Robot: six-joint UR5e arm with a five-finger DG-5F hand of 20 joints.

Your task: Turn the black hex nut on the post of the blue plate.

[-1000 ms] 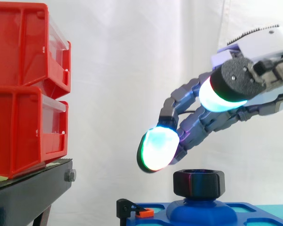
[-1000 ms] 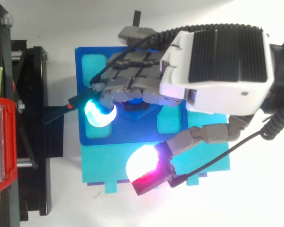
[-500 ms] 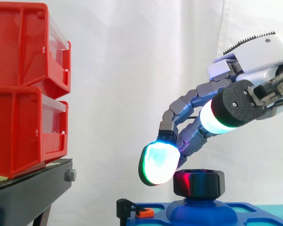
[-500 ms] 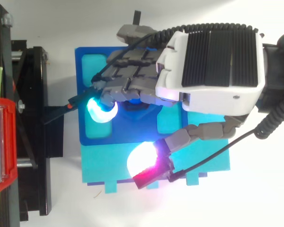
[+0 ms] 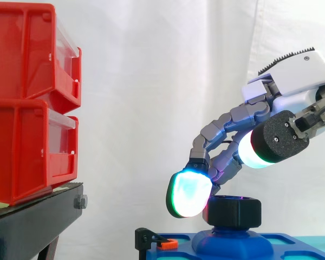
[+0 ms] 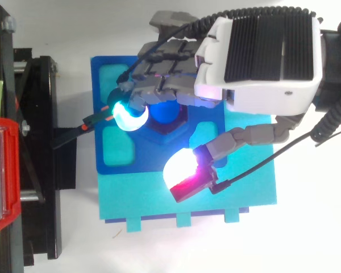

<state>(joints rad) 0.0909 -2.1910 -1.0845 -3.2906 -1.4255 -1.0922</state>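
The black hex nut (image 5: 233, 211) sits on the blue post (image 6: 166, 112) at the middle of the blue plate (image 6: 111, 153). My hand (image 6: 261, 57) reaches in from the right above the plate. Its fingers (image 6: 159, 85) arch over the far side of the nut, and one glowing fingertip (image 5: 188, 194) hangs at the nut's left side, level with it, close to or just touching it. The thumb pad (image 5: 271, 146) glows white and red and stays raised on the near side, apart from the nut. Nothing is pinched between thumb and fingers.
Two stacked red bins (image 5: 27, 103) stand on a black stand (image 5: 38, 222) at the left. A small black clamp with an orange part (image 5: 154, 242) sits at the plate's left edge. A cyan plate (image 6: 153, 202) lies under the blue one.
The hand has dropped and shifted toward the far side of the plate. The lit fingertip came down beside the nut, and the post top is now uncovered from above.
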